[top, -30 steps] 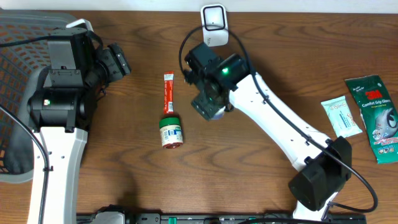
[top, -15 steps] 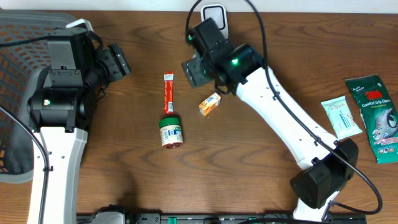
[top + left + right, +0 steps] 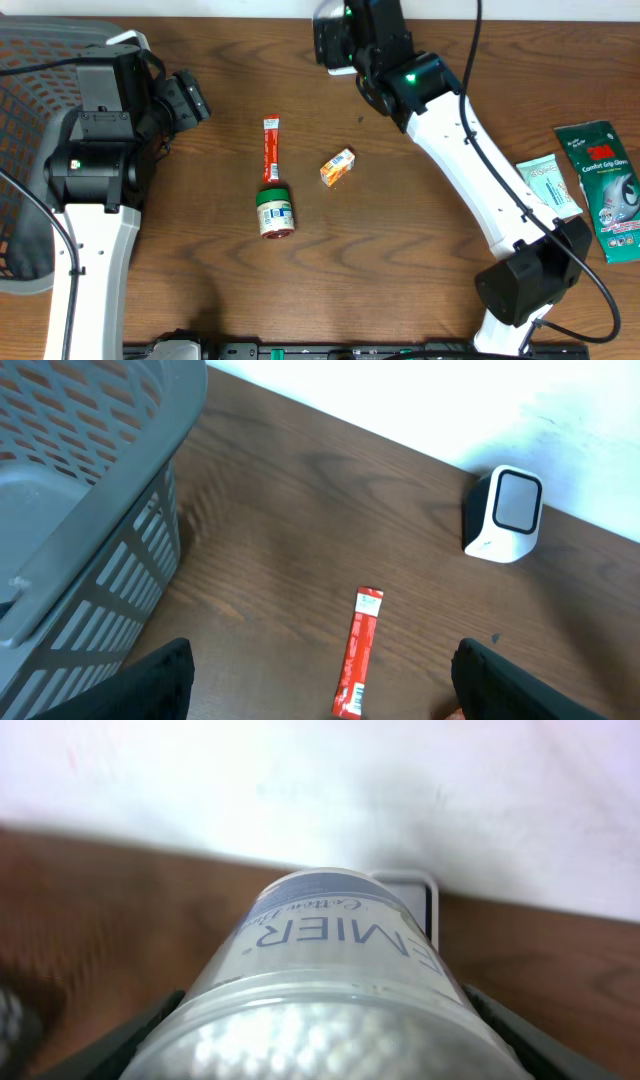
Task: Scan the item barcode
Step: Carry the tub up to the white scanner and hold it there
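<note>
Nearest, on the front part of the brown wood-grain bench (image 3: 200, 290), a jar (image 3: 275, 212) with a white label and a green lid lies on its side; a small orange box (image 3: 337, 168) sits a little beyond it to the right, and a red sachet (image 3: 270, 150) lies lengthwise just past the jar; at the right edge a white-green packet (image 3: 548, 188) and a green glove pack (image 3: 605, 190) lie side by side; at the left stands a grey slatted basket (image 3: 90, 480); the left pincer (image 3: 322, 678) hangs empty above the wood beside it, jaws spread wide; farthest, at the back edge under a plain white wall (image 3: 560, 410), the right pincer (image 3: 320, 1050) is clamped on a clear tub (image 3: 335, 970) with a blue-lettered label and white contents, holding it directly before the scanner (image 3: 503, 515).
</note>
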